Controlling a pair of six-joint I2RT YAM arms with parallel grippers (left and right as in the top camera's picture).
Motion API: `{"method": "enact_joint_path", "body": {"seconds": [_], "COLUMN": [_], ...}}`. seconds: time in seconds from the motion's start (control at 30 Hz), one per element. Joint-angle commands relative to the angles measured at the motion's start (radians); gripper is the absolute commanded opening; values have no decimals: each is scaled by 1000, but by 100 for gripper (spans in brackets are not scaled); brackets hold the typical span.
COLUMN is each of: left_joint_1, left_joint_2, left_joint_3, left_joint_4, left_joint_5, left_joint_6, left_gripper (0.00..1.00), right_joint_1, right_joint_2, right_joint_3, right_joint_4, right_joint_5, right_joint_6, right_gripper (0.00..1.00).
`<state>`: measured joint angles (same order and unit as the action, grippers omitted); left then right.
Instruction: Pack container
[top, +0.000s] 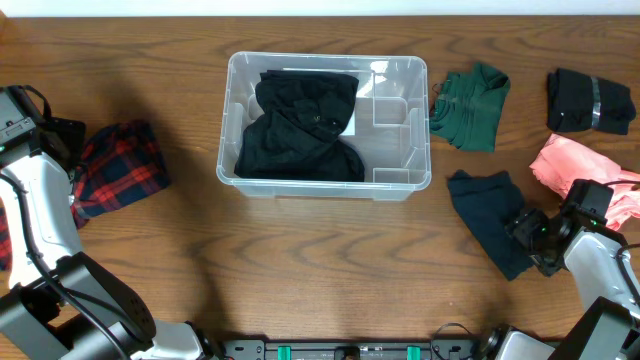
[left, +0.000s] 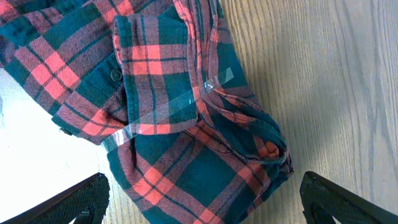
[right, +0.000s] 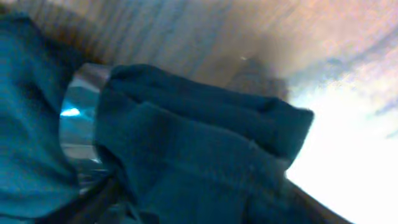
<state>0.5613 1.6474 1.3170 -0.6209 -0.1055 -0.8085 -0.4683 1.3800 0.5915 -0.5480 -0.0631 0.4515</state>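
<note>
1. Container, the large clear plastic rectangular bin (top: 325, 187), sits mid-table towards the back of the brown wooden table (top: 300, 280). A crumpled black garment (top: 300, 130) is in its left part, and the right part looks bare.
2. Starting at the hands: the right gripper (top: 535, 235) is down at the right edge of a dark teal folded garment (top: 485, 210), which lies in front of the bin and off to its right. The wrist view is blurry and full of teal cloth, with a shiny band (right: 78, 124) around it. It's partly open and closing, not pinching yet.
3. The left gripper (left: 202, 205) has its fingers spread wide with nothing held. It hangs over a red-and-dark-green plaid flannel shirt (left: 180, 112) lying well left of the bin.
4. Further out on the right are a folded green garment (top: 472, 105), a black rolled garment with a grey band (top: 590, 102) and a coral pink garment (top: 580, 165).
5. My guess is the step in hand is picking up the teal one. Next it needs a firm pinch on the fold, a lift clear of the rim, then a carry over to the bare right part.
</note>
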Motion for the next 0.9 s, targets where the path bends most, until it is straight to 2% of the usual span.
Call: {"method": "enact_joint_path", "body": {"seconds": [0.0,0.2,0.23,0.33,0.4,0.47,0.7,0.87], "left_joint_1": [5,5,5,5,5,5,5,5], "left_joint_2": [8,8,8,8,8,8,8,8], "left_joint_3": [0,0,0,0,0,0,0,0], "left_joint_4": [1,1,1,1,1,1,1,1], "left_joint_5": [-15,-15,-15,-15,-15,-15,-15,-15], "left_joint_6": [-1,-1,-1,-1,-1,-1,-1,-1], "left_gripper": [98,98,98,98,98,98,98,98], "right_joint_1": [-8,-8,-8,-8,-8,-7,13,100], "right_joint_2": [21,21,21,21,19,12,-54,-69], "right_joint_3": [-31,-31,-31,-30,-21,3,179,381], "right_joint_4": [-9,-9,-8,-3,-1,-5,-21,-19], "right_joint_5": [49,29,29,29,29,26,-116,-211], "right_joint_6": [-14,-15,-18,-35,-42,-50,-132,-176], "right_gripper": [53,47,42,18,8,2,1,1]}}
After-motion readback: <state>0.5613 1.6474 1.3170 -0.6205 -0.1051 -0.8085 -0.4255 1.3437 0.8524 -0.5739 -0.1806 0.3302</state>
